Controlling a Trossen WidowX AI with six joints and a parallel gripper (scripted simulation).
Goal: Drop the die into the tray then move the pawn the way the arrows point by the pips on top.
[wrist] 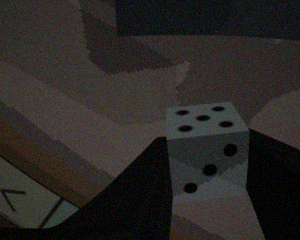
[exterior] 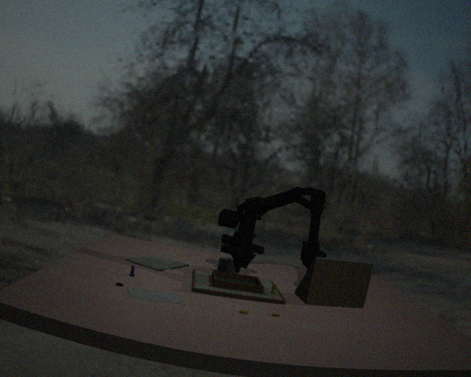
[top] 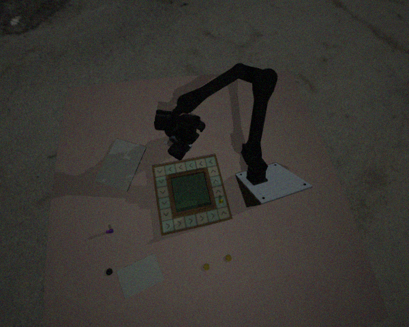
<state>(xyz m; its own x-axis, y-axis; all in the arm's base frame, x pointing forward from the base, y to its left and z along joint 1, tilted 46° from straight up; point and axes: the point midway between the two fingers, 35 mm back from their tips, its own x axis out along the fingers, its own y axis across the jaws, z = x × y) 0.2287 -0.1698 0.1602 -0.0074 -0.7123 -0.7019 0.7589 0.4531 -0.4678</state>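
Observation:
The white die [wrist: 208, 165] is between the fingertips in the wrist view, five pips on its upper face and three on the side facing the camera. My gripper [wrist: 203, 143] [exterior: 238, 269] is shut on it, low behind the board's far edge. Whether the die touches the table is hidden. The board [top: 191, 221] [exterior: 243, 297] has a ring of arrow squares around the brown-walled tray [top: 194, 212] [exterior: 235, 285], whose green floor is empty. The yellow pawn [top: 220, 199] [exterior: 273, 288] stands on the right side, one square above the lower right corner; arrows there point up, then left along the top.
A blue-grey block [exterior: 224, 265] [wrist: 215, 17] is close beyond the die. A grey panel [top: 122, 165] [exterior: 156, 263] lies left. A purple pawn [top: 109, 231] [exterior: 132, 271], black disc [top: 108, 271] [exterior: 119, 284], pale sheet [top: 140, 276] [exterior: 156, 295] and two yellow discs [top: 206, 266] [top: 228, 257] are nearer the front.

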